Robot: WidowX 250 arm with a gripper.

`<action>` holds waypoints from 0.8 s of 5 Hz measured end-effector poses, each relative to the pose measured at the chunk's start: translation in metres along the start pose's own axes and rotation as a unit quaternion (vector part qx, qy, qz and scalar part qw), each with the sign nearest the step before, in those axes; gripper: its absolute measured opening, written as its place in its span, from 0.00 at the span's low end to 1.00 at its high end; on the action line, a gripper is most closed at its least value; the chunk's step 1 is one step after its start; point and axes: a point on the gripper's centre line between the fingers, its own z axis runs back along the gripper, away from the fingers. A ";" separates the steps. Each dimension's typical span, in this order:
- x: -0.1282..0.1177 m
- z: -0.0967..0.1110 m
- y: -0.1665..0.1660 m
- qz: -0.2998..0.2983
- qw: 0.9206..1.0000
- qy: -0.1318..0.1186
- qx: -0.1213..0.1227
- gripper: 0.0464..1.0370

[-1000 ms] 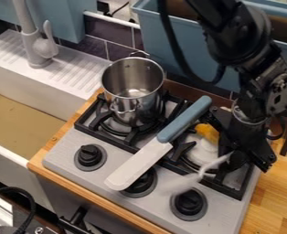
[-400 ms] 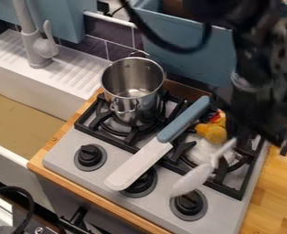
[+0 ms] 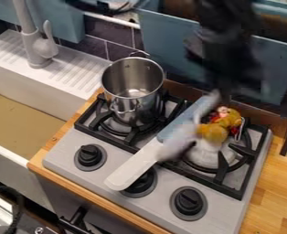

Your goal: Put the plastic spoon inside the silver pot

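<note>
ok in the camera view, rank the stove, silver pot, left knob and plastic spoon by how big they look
1. stove
2. silver pot
3. plastic spoon, blurred and seemingly nearer the camera, so its place is less sure
4. left knob

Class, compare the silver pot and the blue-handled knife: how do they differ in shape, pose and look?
The pot is deep and hollow; the knife is long and flat. The pot stands upright; the knife lies slantwise. The pot is shiny silver; the knife has a pale blade and a blue handle. Both rest on the stove.
</note>
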 end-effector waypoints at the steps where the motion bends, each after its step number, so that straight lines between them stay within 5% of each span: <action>1: 0.019 0.012 0.030 0.033 0.997 -0.071 0.000 0.02; 2: 0.027 0.015 0.055 0.031 0.998 -0.062 -0.007 0.02; 3: 0.035 0.016 0.081 0.026 0.995 -0.098 -0.014 0.02; 4: 0.047 0.025 0.106 0.017 0.986 -0.168 -0.011 0.02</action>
